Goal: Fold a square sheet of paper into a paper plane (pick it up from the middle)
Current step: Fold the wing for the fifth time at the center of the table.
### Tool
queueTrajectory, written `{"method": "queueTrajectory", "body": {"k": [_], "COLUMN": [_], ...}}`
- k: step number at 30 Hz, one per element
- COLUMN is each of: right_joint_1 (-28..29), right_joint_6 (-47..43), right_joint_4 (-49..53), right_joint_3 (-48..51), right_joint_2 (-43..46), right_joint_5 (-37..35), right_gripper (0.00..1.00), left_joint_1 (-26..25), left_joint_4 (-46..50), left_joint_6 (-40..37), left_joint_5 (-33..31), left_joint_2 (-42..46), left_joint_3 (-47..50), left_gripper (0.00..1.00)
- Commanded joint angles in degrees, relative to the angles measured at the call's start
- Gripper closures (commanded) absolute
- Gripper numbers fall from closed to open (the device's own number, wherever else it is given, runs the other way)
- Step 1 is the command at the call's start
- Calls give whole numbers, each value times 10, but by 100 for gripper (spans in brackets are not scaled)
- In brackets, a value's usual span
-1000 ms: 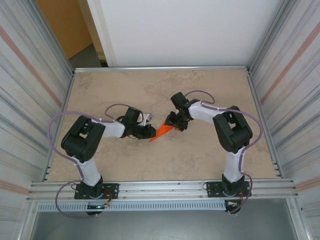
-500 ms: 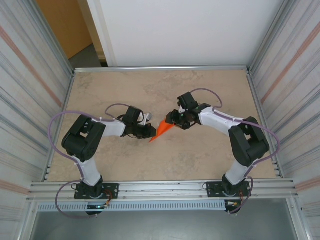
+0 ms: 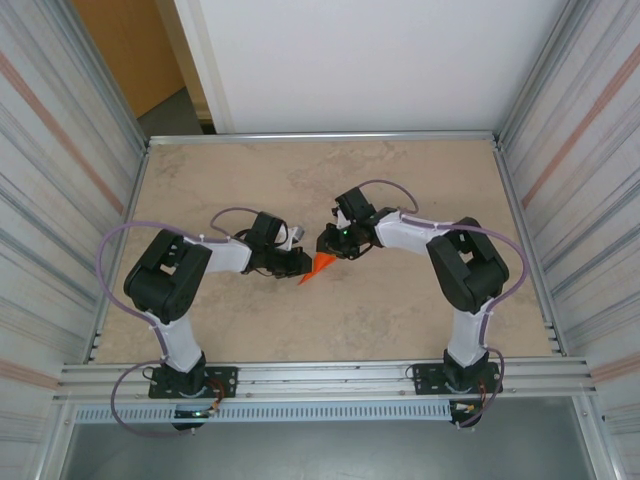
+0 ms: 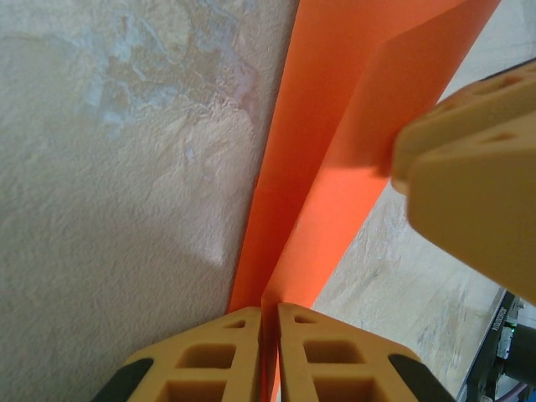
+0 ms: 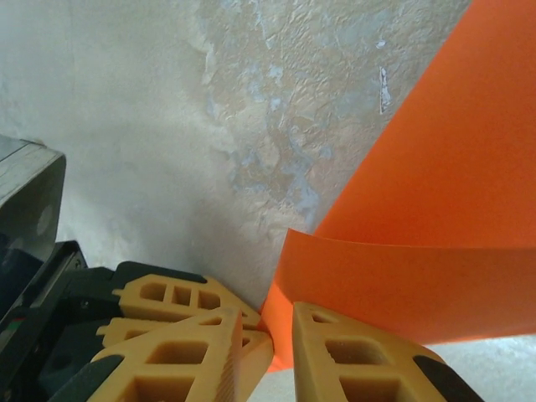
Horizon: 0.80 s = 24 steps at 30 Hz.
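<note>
1. we see the paper plane (image 3: pixel 320 267) as a small, bright orange wedge, plain and unmarked, narrow and coming to a point.
2. from above it sits near the middle of the table (image 3: pixel 400 320), with its tip toward the near left and its wider end toward the far right.
3. in the left wrist view it is a long folded piece. a straight crease runs along its length, and one flap stands off the other in a shallow v.
4. in the right wrist view one layer curls over in a soft bend instead of lying pressed flat.
5. the left gripper (image 4: pixel 261 311) pinches its creased edge, and the right gripper (image 5: pixel 280 322) has the curled edge between its fingers.
6. we cannot tell whether it touches the table.
</note>
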<state>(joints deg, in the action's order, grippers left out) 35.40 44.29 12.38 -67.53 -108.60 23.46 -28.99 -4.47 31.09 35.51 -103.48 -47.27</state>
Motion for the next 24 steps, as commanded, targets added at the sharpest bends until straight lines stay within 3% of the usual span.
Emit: {"method": "queueTrajectory", "body": {"k": [1, 24], "right_joint_1": [1, -18], "right_joint_6": [-5, -1], "right_joint_4": [2, 15], "right_joint_3": [-15, -21], "right_joint_2": [-14, -52], "right_joint_5": [-3, -15], "right_gripper": [79, 80], "left_joint_1": [-1, 3], "left_joint_4": [35, 56], "left_joint_6": [4, 15], "left_joint_5": [-14, -30], "left_joint_2": [-18, -30], "left_joint_3": [-2, -4], "left_gripper": [87, 87]}}
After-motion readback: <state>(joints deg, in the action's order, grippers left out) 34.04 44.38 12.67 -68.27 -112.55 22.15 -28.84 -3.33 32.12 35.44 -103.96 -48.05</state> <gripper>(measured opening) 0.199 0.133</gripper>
